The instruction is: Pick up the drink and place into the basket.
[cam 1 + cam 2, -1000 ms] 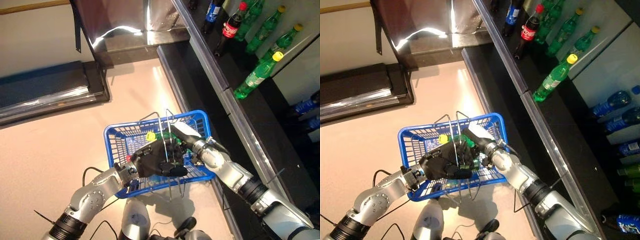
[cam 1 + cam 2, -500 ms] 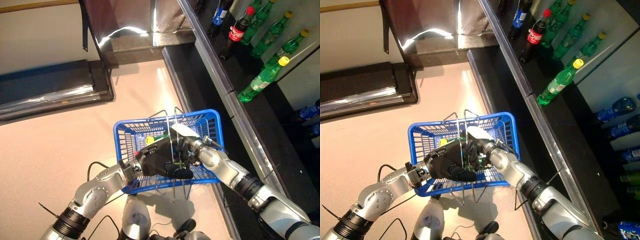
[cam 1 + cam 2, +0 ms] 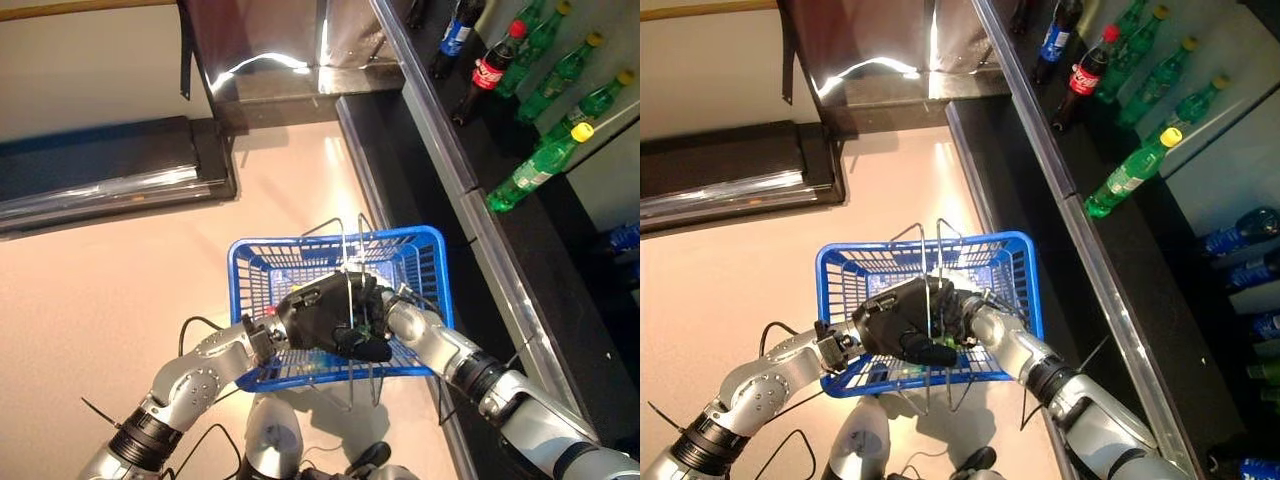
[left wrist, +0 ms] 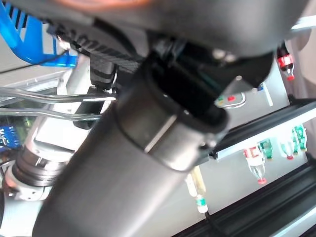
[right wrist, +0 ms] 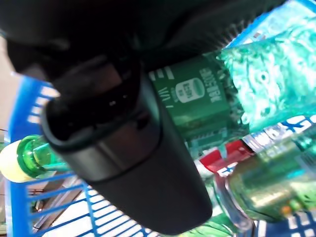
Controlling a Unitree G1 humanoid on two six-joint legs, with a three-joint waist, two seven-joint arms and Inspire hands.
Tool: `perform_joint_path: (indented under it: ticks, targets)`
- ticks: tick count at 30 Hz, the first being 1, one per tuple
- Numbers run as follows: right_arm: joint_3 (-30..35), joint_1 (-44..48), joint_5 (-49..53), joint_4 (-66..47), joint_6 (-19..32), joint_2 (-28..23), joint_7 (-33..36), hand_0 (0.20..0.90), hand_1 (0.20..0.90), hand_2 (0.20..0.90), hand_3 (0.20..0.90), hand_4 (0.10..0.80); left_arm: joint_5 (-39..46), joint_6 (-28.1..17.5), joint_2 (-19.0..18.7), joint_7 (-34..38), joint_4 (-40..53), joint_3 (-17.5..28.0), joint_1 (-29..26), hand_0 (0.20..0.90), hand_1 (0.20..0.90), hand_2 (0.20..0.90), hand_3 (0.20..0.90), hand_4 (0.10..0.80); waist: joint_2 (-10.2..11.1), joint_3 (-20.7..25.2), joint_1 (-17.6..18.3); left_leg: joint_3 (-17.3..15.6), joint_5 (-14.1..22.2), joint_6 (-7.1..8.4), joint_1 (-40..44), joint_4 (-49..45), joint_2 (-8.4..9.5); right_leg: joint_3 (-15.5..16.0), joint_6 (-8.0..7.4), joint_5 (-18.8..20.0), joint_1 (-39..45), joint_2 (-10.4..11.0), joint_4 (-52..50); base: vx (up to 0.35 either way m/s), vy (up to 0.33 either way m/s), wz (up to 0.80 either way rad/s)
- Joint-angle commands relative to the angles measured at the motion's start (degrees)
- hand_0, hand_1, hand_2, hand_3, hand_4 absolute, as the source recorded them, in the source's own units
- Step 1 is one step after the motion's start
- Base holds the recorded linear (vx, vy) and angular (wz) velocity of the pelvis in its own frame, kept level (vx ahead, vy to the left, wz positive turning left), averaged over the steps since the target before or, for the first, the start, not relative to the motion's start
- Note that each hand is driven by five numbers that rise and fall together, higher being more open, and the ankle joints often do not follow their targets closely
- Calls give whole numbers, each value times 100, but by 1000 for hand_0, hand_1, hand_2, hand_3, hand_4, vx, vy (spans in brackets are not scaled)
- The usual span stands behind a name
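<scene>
Hanging above the pale floor [image 3: 100, 270], the blue plastic wire-handled shopping basket [image 3: 415, 240] is carried by the left hand [image 3: 322, 322], whose dark fingers are curled round the basket's two thin metal handles [image 3: 344, 262] — the hand sits over the middle of the basket. In the left wrist view those grey wires cross just past the hand's dark bulk.

The right hand [image 5: 123, 148] reaches down into the basket from the shelf side, its wrist passing over the rim by the left hand. Its own wrist view shows the green plastic drink bottle with a yellow cap [image 5: 197, 94] lying inside the basket, pressed close against the hand's dark thumb; the capped neck pokes out on the far side of the thumb over the blue mesh. Whether the fingers are closed on the bottle I cannot tell — they are hidden behind the hand's bulk and under the left hand in the head views.

Beside the bottle in the basket lies a clear bottle with a red cap [image 5: 256, 187].

Along the robot's right runs a dark shelf unit with a metal edge [image 3: 440, 140], holding green bottles with yellow caps [image 3: 535, 172], a dark cola bottle with a red cap [image 3: 487, 70] and a blue-labelled bottle [image 3: 457, 27].
</scene>
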State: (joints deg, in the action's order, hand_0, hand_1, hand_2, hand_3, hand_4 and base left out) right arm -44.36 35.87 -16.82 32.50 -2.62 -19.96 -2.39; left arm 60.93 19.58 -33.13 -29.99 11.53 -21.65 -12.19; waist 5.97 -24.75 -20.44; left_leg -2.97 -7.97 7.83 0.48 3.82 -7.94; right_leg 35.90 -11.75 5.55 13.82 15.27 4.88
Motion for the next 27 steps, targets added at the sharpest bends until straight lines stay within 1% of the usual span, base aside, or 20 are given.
perform_joint_path:
  ticks: [1, 8, 9, 10, 11, 12, 13, 27]
  targets:
    - [-398, 402, -95, 431, 295, 387, 185, 300, 300, 300, 200, 100, 1005, -923, 1434, -1476, 1908, -471, -1032, 300, 300, 300, 200, 100, -54, 2173, -118, 402, 177, -95, -45, 118, 90, -176, -12, -162, 66, -78, 12, 17, 0, 11]
    - [-378, 359, -120, 608, 323, 556, 245, 300, 300, 300, 200, 100, 983, -868, 1509, -1487, 1918, -504, -1087, 300, 300, 300, 200, 100, -55, 2187, -161, 477, 165, -98, -72, 118, 100, -141, 3, -168, 71, -94, 12, 5, -1, 3]
    - [-375, 364, -116, 613, 306, 577, 265, 309, 309, 309, 211, 111, 984, -869, 1507, -1486, 1926, -516, -1095, 300, 300, 300, 200, 100, -55, 2183, -168, 484, 164, -99, -75, 118, 100, -134, 4, -166, 71, -96, 12, 4, -9, 6]
    - [-373, 350, -121, 614, 299, 595, 289, 573, 573, 573, 518, 418, 969, -872, 1516, -1474, 1936, -526, -1098, 300, 300, 300, 200, 100, -58, 2181, -167, 497, 161, -99, -78, 118, 104, -138, 7, -167, 71, -98, 12, 5, -9, 8]
    - [-364, 349, -127, 612, 286, 613, 296, 735, 735, 735, 708, 608, 974, -871, 1517, -1468, 1941, -528, -1109, 300, 300, 300, 200, 100, -60, 2181, -169, 506, 157, -100, -80, 118, 109, -137, 10, -164, 69, -103, 12, 5, -5, 8]
    - [-356, 352, -138, 605, 279, 622, 293, 839, 839, 839, 829, 729, 975, -869, 1523, -1468, 1940, -527, -1114, 300, 300, 300, 200, 100, -62, 2180, -169, 516, 153, -102, -85, 118, 113, -138, 11, -162, 67, -105, 12, 4, -2, 6]
    - [-358, 355, -131, 605, 272, 628, 300, 900, 900, 900, 900, 800, 987, -865, 1519, -1452, 1950, -524, -1126, 300, 300, 300, 200, 100, -64, 2181, -172, 525, 151, -101, -90, 118, 116, -137, 11, -161, 66, -105, 12, 6, 2, 4]
    - [-310, 349, -91, 567, 205, 683, 314, 900, 900, 900, 900, 800, 929, -851, 1570, -1390, 1929, -524, -1139, 300, 300, 300, 200, 100, -66, 2193, -150, 507, 134, -95, -108, 118, 111, -134, 15, -164, 64, -111, 12, 0, 0, 0]
